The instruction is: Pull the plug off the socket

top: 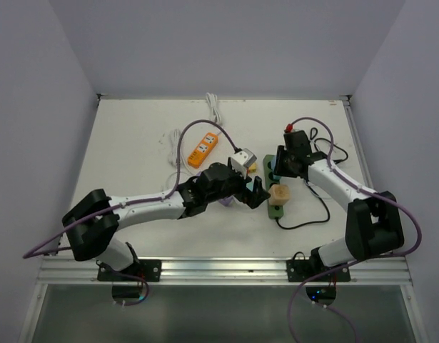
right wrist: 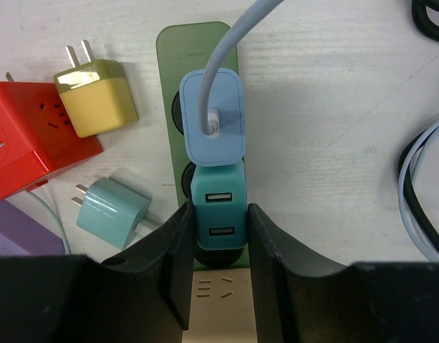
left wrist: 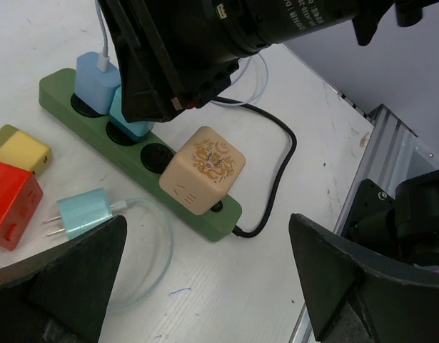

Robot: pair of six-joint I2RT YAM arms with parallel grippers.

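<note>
A green power strip (right wrist: 194, 43) lies on the white table. It holds a light blue plug (right wrist: 213, 118) with a pale cable, a teal USB charger (right wrist: 219, 207) and a beige cube adapter (right wrist: 220, 311). My right gripper (right wrist: 218, 257) comes down from above, and its two black fingers press on the left and right sides of the teal charger, which sits in its socket. In the top view the right gripper (top: 280, 166) is over the strip's far half. My left gripper (left wrist: 208, 286) is wide open and empty, above the table just left of the strip's near end (left wrist: 219, 214).
A loose pale teal charger (left wrist: 83, 212), a red cube socket (left wrist: 12, 200) and a yellow plug (left wrist: 19, 150) lie left of the strip. The strip's black cord (left wrist: 280, 171) loops toward the table's back right. An orange power strip (top: 203, 148) lies at the back left.
</note>
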